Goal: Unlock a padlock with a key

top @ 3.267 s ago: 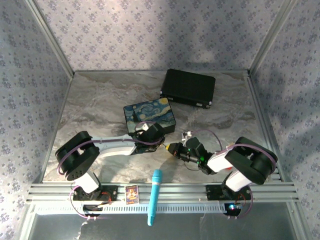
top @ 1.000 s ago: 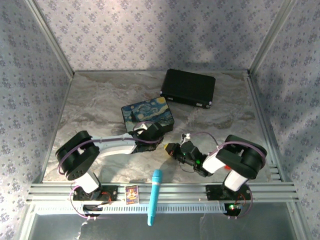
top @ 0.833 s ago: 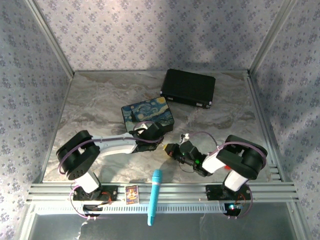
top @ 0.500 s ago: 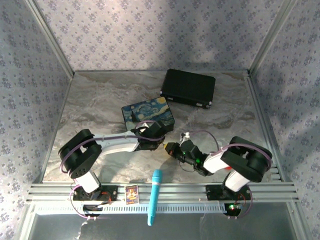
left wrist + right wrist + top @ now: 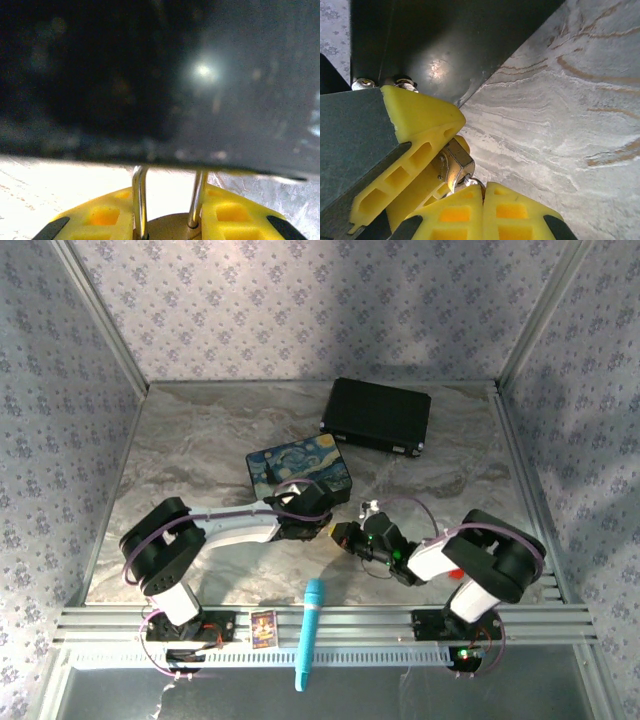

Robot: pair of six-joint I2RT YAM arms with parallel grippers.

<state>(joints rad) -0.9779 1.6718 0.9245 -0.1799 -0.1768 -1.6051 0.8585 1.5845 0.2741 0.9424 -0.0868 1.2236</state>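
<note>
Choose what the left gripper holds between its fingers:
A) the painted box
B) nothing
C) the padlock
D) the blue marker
C: in the left wrist view, the left gripper clamps the padlock, with its shackle pointing up.

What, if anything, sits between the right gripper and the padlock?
Nothing visible blocks it. The right gripper is shut, with its tips right at the end of the padlock, whose body the left gripper grips. Only a sliver of silvery metal bridges them. It is apparently the key, pinched in the right gripper's tips.
</note>
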